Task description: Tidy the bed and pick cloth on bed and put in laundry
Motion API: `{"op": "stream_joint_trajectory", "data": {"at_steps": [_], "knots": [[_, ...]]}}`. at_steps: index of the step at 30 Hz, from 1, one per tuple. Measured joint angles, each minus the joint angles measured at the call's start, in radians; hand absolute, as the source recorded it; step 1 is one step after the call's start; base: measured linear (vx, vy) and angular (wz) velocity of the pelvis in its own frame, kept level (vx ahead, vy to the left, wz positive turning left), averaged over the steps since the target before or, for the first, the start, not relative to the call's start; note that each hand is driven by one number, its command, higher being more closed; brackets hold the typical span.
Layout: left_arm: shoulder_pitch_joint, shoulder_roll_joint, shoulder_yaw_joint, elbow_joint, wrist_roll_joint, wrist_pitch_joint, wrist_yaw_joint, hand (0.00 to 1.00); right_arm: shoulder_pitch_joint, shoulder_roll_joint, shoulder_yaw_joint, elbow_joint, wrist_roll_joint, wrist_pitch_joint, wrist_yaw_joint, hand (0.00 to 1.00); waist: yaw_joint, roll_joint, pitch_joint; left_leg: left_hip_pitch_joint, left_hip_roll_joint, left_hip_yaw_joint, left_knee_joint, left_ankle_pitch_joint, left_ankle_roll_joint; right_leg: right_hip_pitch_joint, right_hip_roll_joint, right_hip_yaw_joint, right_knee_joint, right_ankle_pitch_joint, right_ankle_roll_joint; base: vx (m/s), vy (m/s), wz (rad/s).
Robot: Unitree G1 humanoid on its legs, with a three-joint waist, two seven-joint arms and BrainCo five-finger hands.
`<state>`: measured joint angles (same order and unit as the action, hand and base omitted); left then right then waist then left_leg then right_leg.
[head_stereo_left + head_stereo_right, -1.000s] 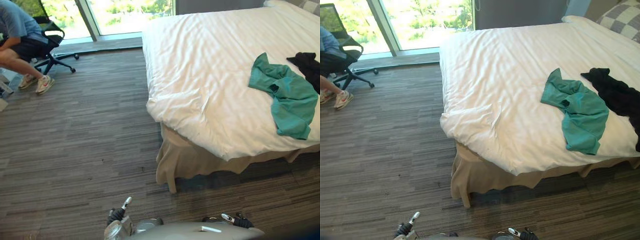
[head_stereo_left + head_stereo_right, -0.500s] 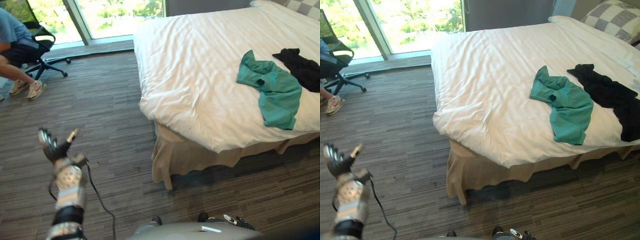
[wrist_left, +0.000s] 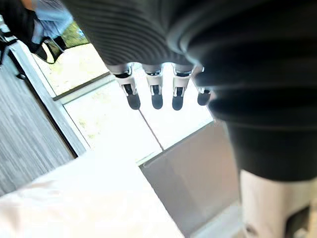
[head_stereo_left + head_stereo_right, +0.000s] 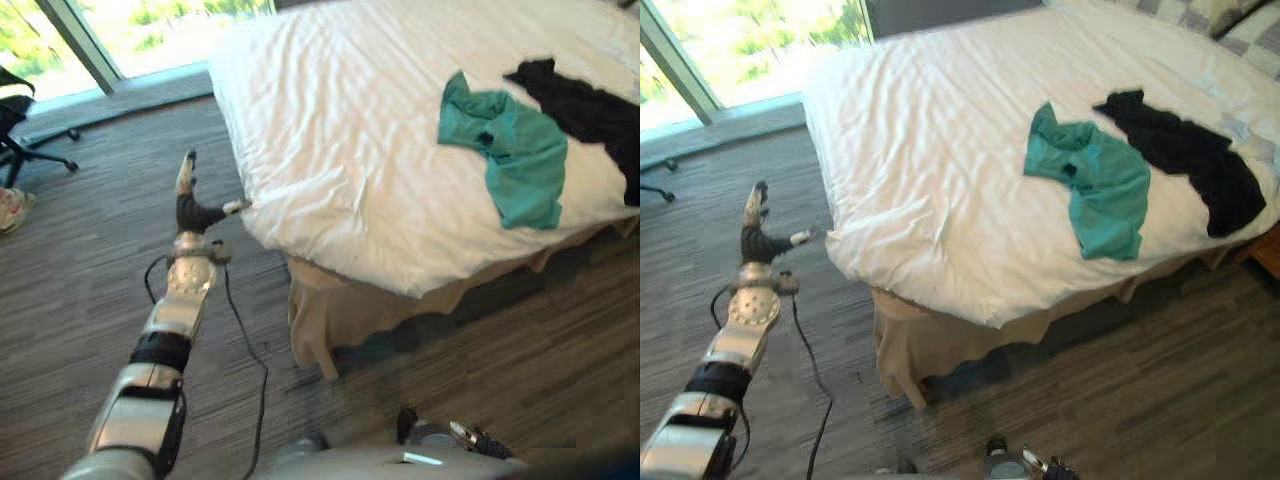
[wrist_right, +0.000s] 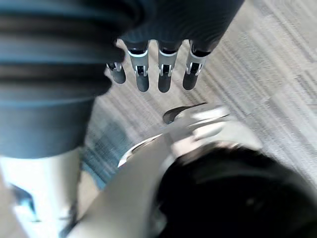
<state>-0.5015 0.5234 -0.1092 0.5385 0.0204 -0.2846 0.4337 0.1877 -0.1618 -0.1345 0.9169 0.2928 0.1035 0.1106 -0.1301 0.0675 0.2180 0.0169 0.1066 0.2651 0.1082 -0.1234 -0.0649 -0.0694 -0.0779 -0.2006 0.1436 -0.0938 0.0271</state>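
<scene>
**Left hand up at the bed corner, cloths well off to the right**

Nearest in, down by the body: right hand [image 5: 148, 74], fingers straight and slack, gripping nothing, striped carpet [image 5: 277, 74] beyond them. Up and out ahead on the left: left hand [image 4: 190, 210], raised over the floor, fingers [image 3: 157, 96] extended in a row, thumb splayed toward the bed, palm empty. Thumb tip just beside the near-left corner of the white duvet [image 4: 340, 140]; touching or not, cannot tell. Below that corner, beige bed skirt [image 4: 325, 325] hanging down to the carpet.

Now the key bit. Teal cloth [image 4: 512, 155] well apart from those fingers, off to the right and farther onto the bed. Crumpled, long axis running from mid-bed down toward the near edge, lower end close to the drop. Just beyond and to the right of it, black cloth [image 4: 585, 105], stretched along much the same line, close beside the teal one. Both loose on the duvet, neither inside any container.

Judging by the layout: left hand better placed for smoothing the duvet corner, right arm on the cloths' side yet hanging low. A step or a turn to the right likely needed before any grab. Far back, window [image 4: 130, 30] and an office chair [image 4: 15, 110] by it.
</scene>
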Motion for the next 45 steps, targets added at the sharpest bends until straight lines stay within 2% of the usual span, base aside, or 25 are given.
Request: {"op": "stream_joint_trajectory", "data": {"at_steps": [3, 5, 6, 12, 15, 18, 20, 21, 22, 23, 24, 27, 32, 35, 41, 45], "knots": [[-0.09, 0.001, -0.019, 0.03, 0.014, 0.04, 0.059, 0.0, -0.01, -0.013, 0.001, -0.001, 0.001, -0.002, -0.01, 0.0, -0.021, -0.004, 0.053, -0.042, -0.005, 0.022, 0.027, -0.008, 0.003, -0.095, -0.022, 0.034, 0.111, -0.041, 0.0, -0.13, -0.006, -0.18], [-0.117, 0.005, -0.019, 0.053, 0.015, 0.069, 0.084, 0.0, -0.009, -0.019, -0.001, 0.002, 0.001, -0.003, -0.011, 0.0, -0.03, 0.0, 0.065, -0.059, -0.008, 0.033, 0.03, -0.009, 0.003, -0.134, -0.029, 0.052, 0.147, -0.055, 0.001, -0.03, -0.008, -0.19], [-0.145, 0.009, -0.019, 0.071, 0.034, 0.09, 0.094, 0.0, -0.007, -0.018, -0.003, 0.002, 0.001, -0.007, -0.012, 0.0, -0.048, 0.004, 0.078, -0.068, -0.012, 0.034, 0.032, -0.009, 0.003, -0.153, -0.032, 0.054, 0.171, -0.062, 0.0, 0.01, -0.017, -0.15], [-0.261, 0.047, -0.077, 0.076, 0.092, 0.196, 0.14, 0.0, -0.002, -0.016, -0.012, -0.036, 0.001, -0.056, -0.006, 0.0, -0.073, 0.007, 0.107, -0.11, -0.027, 0.079, 0.027, -0.008, -0.001, -0.269, -0.051, 0.098, 0.281, -0.112, -0.008, 0.05, -0.026, -0.11], [-0.307, 0.046, -0.105, 0.075, 0.16, 0.297, 0.164, 0.0, 0.0, -0.016, -0.012, -0.085, 0.016, -0.089, 0.004, 0.0, -0.079, 0.011, 0.142, -0.133, -0.035, 0.102, 0.027, -0.006, -0.005, -0.315, -0.064, 0.109, 0.323, -0.132, -0.014, 0.04, -0.023, -0.06], [-0.332, 0.042, -0.126, 0.074, 0.171, 0.397, 0.162, 0.0, 0.0, -0.014, -0.012, -0.138, 0.034, -0.116, 0.014, 0.0, -0.076, 0.007, 0.161, -0.174, -0.033, 0.14, 0.044, -0.006, -0.006, -0.366, -0.065, 0.13, 0.342, -0.133, -0.015, 0.01, -0.017, -0.11], [-0.389, 0.026, -0.13, 0.074, 0.17, 0.48, 0.152, 0.0, 0.0, -0.001, -0.01, -0.203, 0.074, -0.147, 0.025, 0.0, -0.072, -0.017, 0.184, -0.235, -0.018, 0.189, 0.102, -0.013, -0.013, -0.411, -0.069, 0.137, 0.359, -0.133, -0.016, 0.0, -0.011, 0.04], [-0.404, 0.023, -0.132, 0.074, 0.171, 0.506, 0.144, 0.0, 0.0, 0.003, -0.008, -0.219, 0.091, -0.155, 0.028, 0.0, -0.071, -0.022, 0.192, -0.25, -0.009, 0.2, 0.123, -0.018, -0.012, -0.417, -0.069, 0.137, 0.362, -0.133, -0.016, -0.01, -0.031, 0.14], [-0.428, 0.014, -0.135, 0.073, 0.173, 0.554, 0.122, 1.0, 0.001, 0.007, -0.005, -0.252, 0.12, -0.167, 0.036, 0.0, -0.069, -0.031, 0.205, -0.279, 0.009, 0.221, 0.166, -0.031, -0.01, -0.428, -0.064, 0.137, 0.366, -0.132, -0.016, -0.03, -0.03, 0.11], [-0.436, 0.008, -0.135, 0.073, 0.178, 0.586, 0.109, 1.0, 0.0, 0.006, -0.002, -0.266, 0.136, -0.174, 0.038, 0.0, -0.068, -0.034, 0.206, -0.297, 0.018, 0.227, 0.192, -0.038, -0.009, -0.439, -0.062, 0.137, 0.37, -0.132, -0.016, -0.04, -0.03, 0.1], [-0.454, -0.002, -0.132, 0.07, 0.191, 0.651, 0.087, 1.0, 0.0, 0.006, -0.002, -0.301, 0.178, -0.188, 0.045, 0.0, -0.061, -0.043, 0.217, -0.335, 0.036, 0.241, 0.241, -0.053, -0.004, -0.469, -0.058, 0.143, 0.387, -0.132, -0.016, -0.04, -0.021, 0.0], [-0.473, -0.001, -0.12, 0.044, 0.201, 0.712, 0.088, 1.0, -0.008, 0.005, -0.002, -0.336, 0.216, -0.208, 0.061, 0.0, -0.034, -0.047, 0.222, -0.415, 0.078, 0.248, 0.336, -0.09, 0.003, -0.525, -0.034, 0.161, 0.402, -0.13, -0.019, -0.04, -0.016, -0.12], [-0.502, 0.001, -0.076, 0.039, 0.193, 0.714, 0.103, 1.0, -0.035, 0.004, -0.001, -0.352, 0.217, -0.209, 0.072, 0.0, -0.025, -0.048, 0.255, -0.448, 0.114, 0.247, 0.428, -0.124, 0.013, -0.535, -0.023, 0.166, 0.434, -0.128, -0.022, -0.05, 0.01, -0.07], [-0.502, 0.004, -0.076, 0.044, 0.146, 0.687, 0.134, 1.0, -0.035, 0.003, 0.0, -0.361, 0.216, -0.207, 0.078, 0.0, -0.021, -0.048, 0.255, -0.452, 0.121, 0.244, 0.445, -0.152, 0.023, -0.539, -0.015, 0.175, 0.441, -0.128, -0.022, -0.06, 0.037, -0.08], [-0.454, 0.003, -0.085, 0.037, 0.098, 0.563, 0.108, 1.0, -0.034, 0.003, 0.017, -0.386, 0.209, -0.17, 0.072, 0.0, -0.012, -0.048, 0.255, -0.427, 0.1, 0.236, 0.433, -0.168, 0.034, -0.528, -0.031, 0.183, 0.465, -0.132, -0.015, -0.05, 0.007, 0.05], [-0.351, 0.001, -0.123, 0.005, 0.059, 0.446, 0.017, 1.0, -0.017, 0.004, 0.041, -0.412, 0.193, -0.129, 0.037, 0.0, 0.009, -0.046, 0.249, -0.349, 0.089, 0.219, 0.395, -0.165, 0.033, -0.439, -0.038, 0.159, 0.439, -0.14, -0.008, 0.0, -0.025, 0.07]]}}
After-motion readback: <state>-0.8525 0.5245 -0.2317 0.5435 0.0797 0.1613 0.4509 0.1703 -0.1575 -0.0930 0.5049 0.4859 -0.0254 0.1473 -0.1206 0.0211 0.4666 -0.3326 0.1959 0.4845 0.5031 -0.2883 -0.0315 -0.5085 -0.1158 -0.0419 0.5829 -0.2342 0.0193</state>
